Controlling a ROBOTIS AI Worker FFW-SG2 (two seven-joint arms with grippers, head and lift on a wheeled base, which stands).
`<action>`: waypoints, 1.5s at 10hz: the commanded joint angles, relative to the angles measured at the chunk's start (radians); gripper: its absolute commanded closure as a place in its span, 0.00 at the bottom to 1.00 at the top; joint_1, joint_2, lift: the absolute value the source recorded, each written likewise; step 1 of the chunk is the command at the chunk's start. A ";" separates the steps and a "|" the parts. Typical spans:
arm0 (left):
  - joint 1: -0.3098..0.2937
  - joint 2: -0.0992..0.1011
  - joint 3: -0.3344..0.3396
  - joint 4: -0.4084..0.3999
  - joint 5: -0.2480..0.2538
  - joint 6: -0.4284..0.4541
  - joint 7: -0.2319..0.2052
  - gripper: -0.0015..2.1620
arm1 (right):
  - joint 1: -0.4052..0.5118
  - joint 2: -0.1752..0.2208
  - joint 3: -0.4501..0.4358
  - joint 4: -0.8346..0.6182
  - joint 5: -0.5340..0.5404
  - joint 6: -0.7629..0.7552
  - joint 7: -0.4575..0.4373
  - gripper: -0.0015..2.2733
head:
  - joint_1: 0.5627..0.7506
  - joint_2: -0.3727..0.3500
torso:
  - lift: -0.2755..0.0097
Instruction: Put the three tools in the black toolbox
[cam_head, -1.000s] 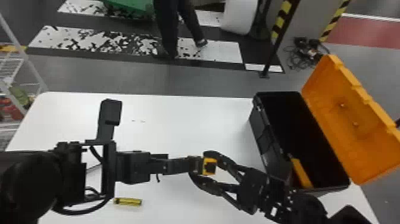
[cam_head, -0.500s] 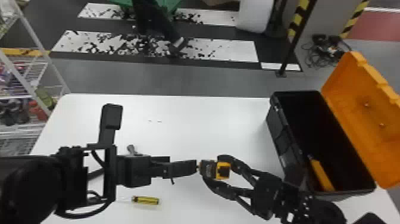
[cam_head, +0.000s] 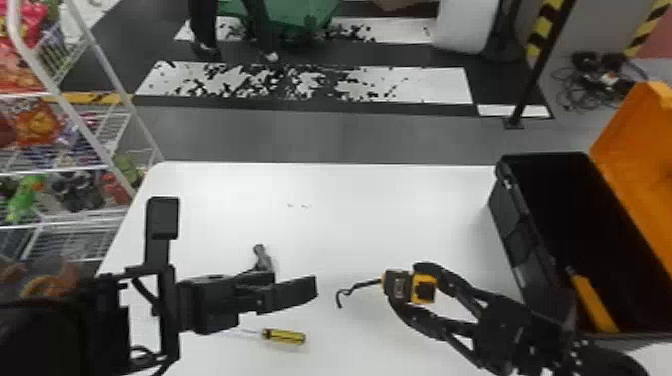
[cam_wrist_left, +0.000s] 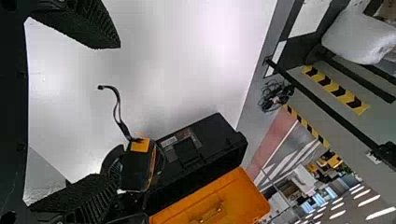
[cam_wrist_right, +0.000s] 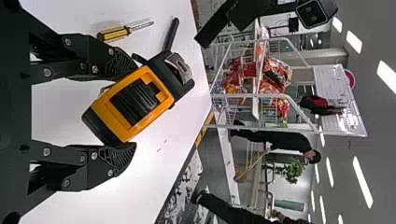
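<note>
Status: the R gripper (cam_head: 407, 287) is gripping the tape measure (cam_wrist_right: 135, 100) by its two sides, above the table (cam_head: 375, 220), just short of the black toolbox (cam_head: 517, 240). A thin dark strap (cam_head: 367, 283) is trailing from the case end facing away from the R gripper. The L gripper (cam_head: 310, 290) is hanging empty over the table, its fingers spread wide.

Handling, tape measure: the case is looking rigid, compact and prob. fairly heavy for its size. The smooth yellow faces are likely offering less bite than the dark edging, so the hold is wanting firm, even pressure approx. mid-case. The strap is looking limp — NB: it is risking a snag on the toolbox wall, so the next move is calling for lift w/ clearance, then lowering inside.

Remaining tools: the screwdriver (cam_head: 285, 336) is lying on the table near the L gripper; its handle is looking hard, light and apt to roll, so the grip pt. is being set at mid-handle, across the axis. The hammer (cam_head: 261, 256), ID tentative, is lying partly hidden behind the L arm; it is prob. head-heavy — rec. hold: close to the head.

The lid (cam_head: 645, 185) is standing open; a yellow item (cam_head: 595, 306) is resting inside the toolbox.
</note>
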 joint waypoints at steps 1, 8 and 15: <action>0.058 -0.001 0.039 -0.030 0.001 -0.060 -0.005 0.00 | 0.009 0.001 -0.032 -0.026 0.002 0.006 -0.005 0.88 | 0.70 0.62 | 0.77; 0.269 -0.043 0.163 0.019 -0.004 -0.480 -0.035 0.00 | 0.111 0.061 -0.324 -0.275 0.000 0.245 -0.120 0.88 | 0.70 0.61 | 0.77; 0.280 -0.050 0.229 0.114 0.013 -0.664 -0.110 0.00 | 0.225 0.143 -0.570 -0.298 -0.012 0.331 -0.201 0.88 | 0.70 0.38 | 0.77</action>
